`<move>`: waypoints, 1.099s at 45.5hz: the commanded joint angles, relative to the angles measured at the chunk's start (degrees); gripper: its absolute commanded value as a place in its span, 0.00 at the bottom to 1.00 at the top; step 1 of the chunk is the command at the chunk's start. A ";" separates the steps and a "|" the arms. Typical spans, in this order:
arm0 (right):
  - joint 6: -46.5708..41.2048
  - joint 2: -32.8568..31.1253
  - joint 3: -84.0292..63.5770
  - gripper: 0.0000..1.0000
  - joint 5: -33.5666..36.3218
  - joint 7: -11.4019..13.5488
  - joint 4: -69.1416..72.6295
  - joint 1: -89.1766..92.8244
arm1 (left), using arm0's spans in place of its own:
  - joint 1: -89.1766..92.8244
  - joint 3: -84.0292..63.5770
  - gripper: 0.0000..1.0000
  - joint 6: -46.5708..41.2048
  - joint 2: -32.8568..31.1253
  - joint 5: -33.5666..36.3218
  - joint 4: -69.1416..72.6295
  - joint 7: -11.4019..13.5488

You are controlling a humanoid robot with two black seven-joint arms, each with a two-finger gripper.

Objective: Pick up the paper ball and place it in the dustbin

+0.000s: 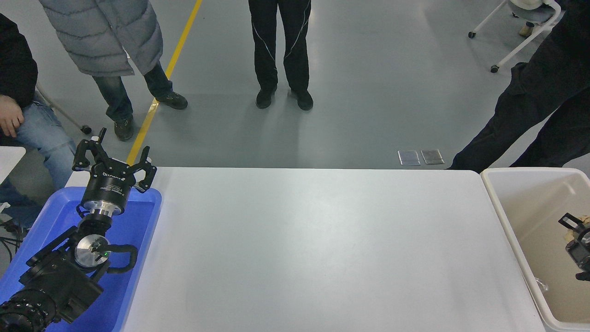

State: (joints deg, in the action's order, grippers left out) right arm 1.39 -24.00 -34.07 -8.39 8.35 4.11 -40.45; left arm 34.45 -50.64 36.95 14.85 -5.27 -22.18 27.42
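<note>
The off-white dustbin [495, 203] stands at the table's right end. My right gripper [574, 227] comes in from the right edge and hangs over the inside of the dustbin, only partly in view. It is shut on the tan paper ball [583, 218], which shows as small crumpled bits between the black fingers. My left gripper [113, 159] is open and empty, parked over the blue tray [138, 216] at the lower left.
The white table [313, 240] lies between tray and dustbin. Several people stand on the grey floor beyond the far edge, one close to the dustbin's far corner [530, 101]. A seated person [18, 110] is at the left.
</note>
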 commanded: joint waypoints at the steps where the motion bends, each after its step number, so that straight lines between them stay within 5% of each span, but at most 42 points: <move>1: 2.91 0.54 0.41 0.37 0.04 0.00 -1.04 0.55 | 0.00 0.02 0.98 0.05 0.00 0.00 0.03 0.00; 3: 5.28 0.54 0.67 0.48 0.04 0.00 -0.95 0.64 | 0.00 -0.07 0.98 0.05 0.00 0.00 0.03 0.00; 15: 9.25 0.45 0.58 0.67 0.04 0.00 -0.95 1.08 | 0.00 -0.07 0.98 0.05 0.00 0.00 -0.06 0.00; 30: 9.16 -1.48 1.37 0.74 0.48 0.00 5.28 -0.94 | 0.00 -0.07 0.98 0.05 0.00 0.00 -0.06 0.00; 39: 8.55 -14.21 0.58 0.83 0.65 0.09 26.27 -10.25 | 0.00 -0.07 0.98 0.05 0.00 0.00 -0.06 0.00; 43: 8.46 -18.79 -1.26 1.00 1.01 0.00 34.81 -15.96 | 0.00 0.02 0.98 0.05 0.00 0.09 0.03 -0.08; 50: 5.65 -22.49 -11.88 1.00 1.36 0.00 45.18 -26.94 | 0.00 0.10 0.98 0.05 0.00 0.09 0.03 0.00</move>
State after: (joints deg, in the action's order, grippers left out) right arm 9.70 -38.63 -36.02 -7.60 8.40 31.48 -53.51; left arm 34.45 -50.68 37.01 14.86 -5.26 -22.19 27.42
